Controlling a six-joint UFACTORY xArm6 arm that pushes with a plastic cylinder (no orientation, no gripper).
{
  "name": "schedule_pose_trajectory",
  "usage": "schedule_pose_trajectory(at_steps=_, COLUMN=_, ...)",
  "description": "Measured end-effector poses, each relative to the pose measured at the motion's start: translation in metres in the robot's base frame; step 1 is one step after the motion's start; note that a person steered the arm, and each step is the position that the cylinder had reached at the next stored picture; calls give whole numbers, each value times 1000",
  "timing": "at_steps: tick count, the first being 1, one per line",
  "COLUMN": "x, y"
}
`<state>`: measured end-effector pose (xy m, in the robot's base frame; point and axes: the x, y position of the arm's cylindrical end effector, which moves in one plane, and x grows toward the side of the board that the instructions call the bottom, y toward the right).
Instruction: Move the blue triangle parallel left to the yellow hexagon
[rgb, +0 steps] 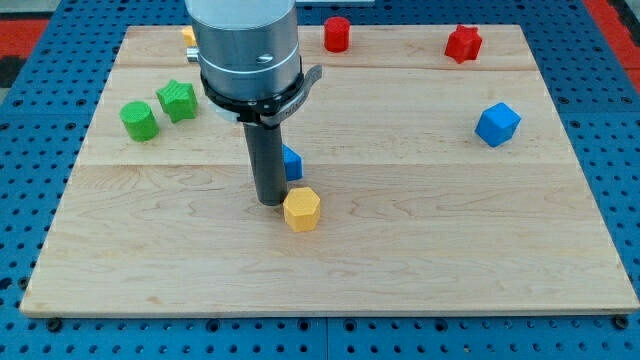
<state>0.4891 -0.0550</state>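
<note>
My tip (270, 202) rests on the wooden bench (420, 250) just to the view's left of the yellow hexagon (301, 210), touching it or very nearly so. This tool is a plain dark rod with nothing that opens or shuts, and it holds no block. The blue triangle (292, 163) sits right behind the rod, toward the view's top and slightly right of my tip — only part of it shows, so its shape is hard to confirm. It lies just above the yellow hexagon.

Elsewhere, a green cylinder (139, 120) and a green star (177, 101) sit near the view's left — a red cylinder (337, 34) and a red star (463, 43) along the top, a blue cube (497, 124) at the right. A small yellow block (188, 36) peeks out beside the arm's housing.
</note>
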Motion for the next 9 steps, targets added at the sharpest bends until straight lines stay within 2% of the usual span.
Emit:
schedule_pose_trajectory(at_steps=2, x=-5, y=-41)
schedule_pose_trajectory(at_steps=5, x=-42, y=-46)
schedule_pose_trajectory(at_steps=7, x=-52, y=-39)
schedule_pose_trajectory(at_steps=8, x=-77, y=32)
schedule_pose_trajectory(at_steps=9, x=-77, y=71)
